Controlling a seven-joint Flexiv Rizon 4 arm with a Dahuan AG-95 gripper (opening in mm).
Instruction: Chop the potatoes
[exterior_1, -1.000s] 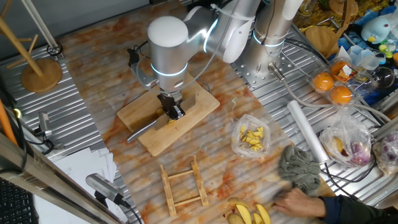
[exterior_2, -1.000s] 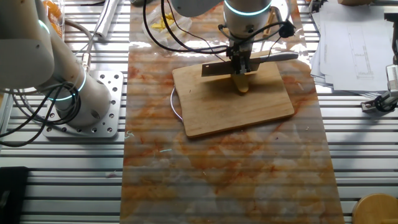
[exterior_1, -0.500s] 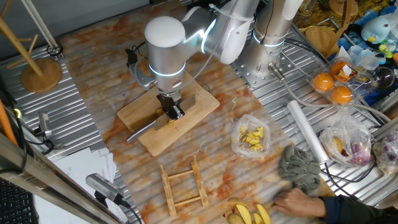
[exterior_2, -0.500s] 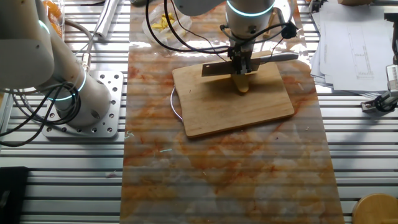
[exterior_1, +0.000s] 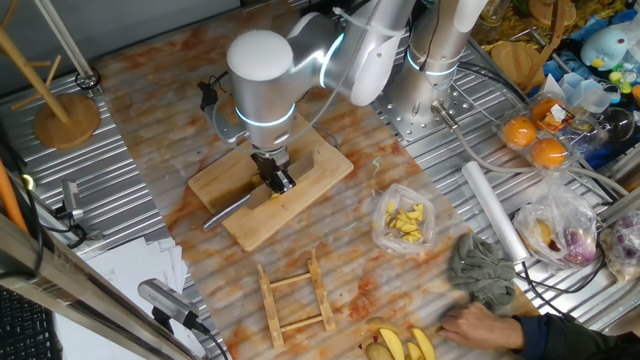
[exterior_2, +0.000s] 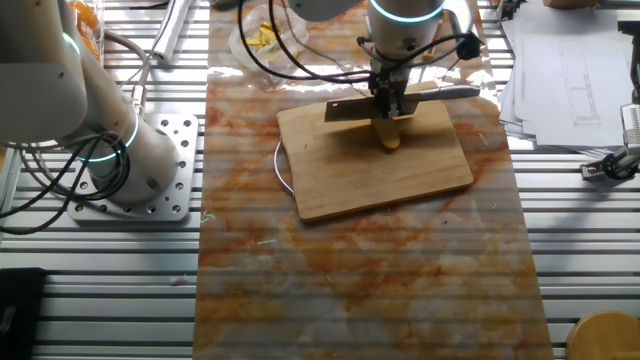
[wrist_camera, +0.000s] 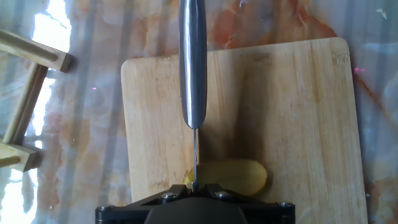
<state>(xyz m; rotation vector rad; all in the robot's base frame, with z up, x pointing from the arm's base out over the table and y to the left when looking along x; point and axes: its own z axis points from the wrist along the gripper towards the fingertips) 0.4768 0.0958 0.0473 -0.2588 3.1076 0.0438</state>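
1 small smooth pale-yellow potato (wrist_camera: 231, 176) lay on the light wooden cutting board (wrist_camera: 298, 124), right under the black two-finger gripper (exterior_1: 277, 181). The gripper was shut tight on a silver metal knife (wrist_camera: 193, 68). The knife stood on its edge, and its thin blade touched the potato near one end. The round shiny handle stuck straight out past the gripper, over the edge of the board. In the other fixed view the flat blade (exterior_2: 347, 110) reached out to one side of the gripper and the handle (exterior_2: 450, 93) to the other side. A pale wooden rack (exterior_1: 296, 297) lay on the orange-streaked table cover (exterior_2: 350, 270), just off one long side of the board.
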